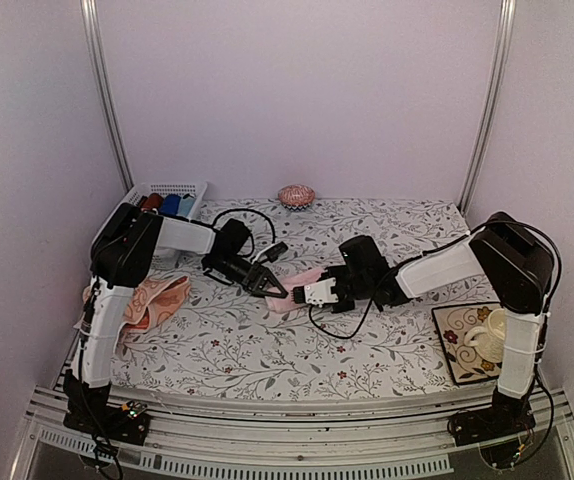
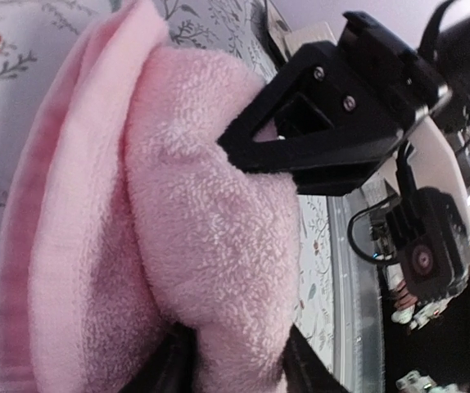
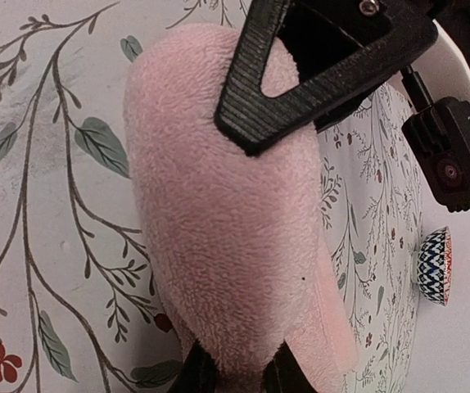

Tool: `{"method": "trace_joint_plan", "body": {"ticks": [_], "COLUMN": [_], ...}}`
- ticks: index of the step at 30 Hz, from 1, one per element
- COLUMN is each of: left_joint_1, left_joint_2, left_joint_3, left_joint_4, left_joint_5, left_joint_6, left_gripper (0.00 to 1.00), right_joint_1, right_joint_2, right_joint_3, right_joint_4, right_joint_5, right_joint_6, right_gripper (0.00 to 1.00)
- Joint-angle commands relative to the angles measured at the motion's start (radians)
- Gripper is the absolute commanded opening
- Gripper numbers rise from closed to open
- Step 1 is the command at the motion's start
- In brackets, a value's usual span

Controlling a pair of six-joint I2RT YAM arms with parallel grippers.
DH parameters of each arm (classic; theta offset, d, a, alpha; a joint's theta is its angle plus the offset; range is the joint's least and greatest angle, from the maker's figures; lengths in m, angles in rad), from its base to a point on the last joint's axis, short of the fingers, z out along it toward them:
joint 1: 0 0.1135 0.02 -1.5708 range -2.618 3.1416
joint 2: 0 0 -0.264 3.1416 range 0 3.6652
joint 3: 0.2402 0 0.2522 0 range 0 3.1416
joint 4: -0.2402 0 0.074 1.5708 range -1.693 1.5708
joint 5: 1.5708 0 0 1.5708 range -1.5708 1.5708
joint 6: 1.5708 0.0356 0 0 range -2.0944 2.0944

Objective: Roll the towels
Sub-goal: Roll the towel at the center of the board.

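On the worktop (image 1: 267,350), the right pincer (image 3: 235,377) clenches one end of the pink towel (image 3: 219,213); the left pincer (image 2: 231,372) straddles the other end, though I cannot tell whether it grips.

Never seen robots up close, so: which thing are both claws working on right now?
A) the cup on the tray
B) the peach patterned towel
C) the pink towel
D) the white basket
C: the pink towel sits between the left gripper and right gripper, and fills both wrist views.
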Motion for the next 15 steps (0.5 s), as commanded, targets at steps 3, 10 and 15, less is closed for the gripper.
{"method": "trace_joint_plan", "body": {"ticks": [3,10,15], "left_joint_1": [0.013,0.015,-0.006], "left_joint_2": [-0.096,-0.289,-0.336], "left_joint_3": [-0.077,-0.153,-0.146], "left_joint_4": [0.009,0.105,0.103], "left_joint_5": [-0.221,-0.381,-0.418], "left_joint_6": [-0.002,-0.015,-0.022], "left_gripper": [0.62,0.86,0.97], "right_joint_1": [0.006,-0.024,-0.04], "right_joint_2": [-0.013,-0.068,-0.116], "right_joint_3": [0.022,0.025,0.021], "right_joint_4": [-0.23,-0.358,-0.448], "right_joint_5": [-0.133,-0.222,-0.279], "right_joint_6": [-0.011,-0.023,-0.054], "right_gripper": [0.1,0.09,0.08]}}
